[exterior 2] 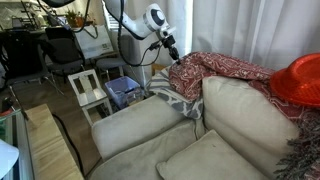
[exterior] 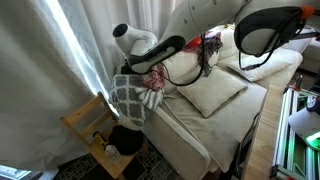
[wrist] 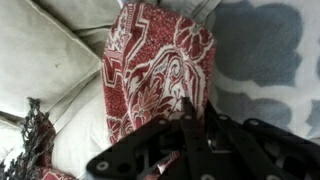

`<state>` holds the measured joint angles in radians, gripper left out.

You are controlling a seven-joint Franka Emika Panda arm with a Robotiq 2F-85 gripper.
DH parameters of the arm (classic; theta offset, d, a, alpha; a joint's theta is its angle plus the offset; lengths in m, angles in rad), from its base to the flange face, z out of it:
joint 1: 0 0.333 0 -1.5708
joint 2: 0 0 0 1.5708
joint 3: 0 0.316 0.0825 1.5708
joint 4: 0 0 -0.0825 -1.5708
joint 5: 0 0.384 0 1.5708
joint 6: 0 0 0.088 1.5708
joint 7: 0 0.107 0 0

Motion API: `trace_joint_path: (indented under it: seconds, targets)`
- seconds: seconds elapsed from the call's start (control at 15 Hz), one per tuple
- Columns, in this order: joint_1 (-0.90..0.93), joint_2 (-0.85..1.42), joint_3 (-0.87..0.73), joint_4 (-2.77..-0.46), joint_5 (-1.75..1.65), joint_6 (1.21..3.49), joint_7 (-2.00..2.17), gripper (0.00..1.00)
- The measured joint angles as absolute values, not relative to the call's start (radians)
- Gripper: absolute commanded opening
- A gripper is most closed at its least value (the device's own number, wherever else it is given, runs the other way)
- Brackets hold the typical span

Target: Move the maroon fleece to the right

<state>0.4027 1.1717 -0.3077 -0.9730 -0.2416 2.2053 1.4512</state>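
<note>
The maroon fleece (wrist: 150,60) has a white floral pattern and lies draped over the sofa's back and arm. It shows in both exterior views (exterior 2: 225,72) (exterior: 152,80). My gripper (wrist: 195,108) is at the fleece's end, fingers pinched together with a fold of the cloth between them. In an exterior view the gripper (exterior 2: 172,52) sits at the end of the fleece nearest the sofa arm. In the other it (exterior: 140,66) is just above the sofa arm. The fingertips are partly hidden by the cloth.
A grey-and-white checkered blanket (exterior: 128,95) hangs over the sofa arm under the fleece. Beige cushions (exterior: 212,90) (exterior 2: 250,125) fill the sofa. A small wooden chair (exterior 2: 90,90) and a blue basket (exterior 2: 122,92) stand beside the sofa. A red object (exterior 2: 300,80) lies on the backrest.
</note>
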Motion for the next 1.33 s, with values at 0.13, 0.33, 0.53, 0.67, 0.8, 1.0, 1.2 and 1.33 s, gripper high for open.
trace_joint_path:
  seconds: [0.13, 0.33, 0.53, 0.67, 0.8, 1.0, 1.2, 1.33]
  targets:
    - [0.407, 1.166, -0.305, -0.939, -0.255, 2.122, 1.449, 0.02]
    - [0.407, 1.165, -0.306, -0.897, -0.258, 2.039, 1.432, 0.02]
    - [0.408, 1.149, -0.363, -0.861, -0.306, 2.029, 1.421, 0.02]
    - [0.400, 1.123, -0.434, -0.832, -0.360, 2.031, 1.412, 0.02]
    - [0.379, 1.093, -0.513, -0.815, -0.403, 2.041, 1.411, 0.09]
    - [0.332, 1.068, -0.579, -0.814, -0.419, 2.076, 1.420, 0.09]
    - [0.330, 1.069, -0.580, -0.816, -0.421, 2.080, 1.423, 0.09]
    - [0.338, 1.071, -0.580, -0.816, -0.422, 2.080, 1.428, 0.02]
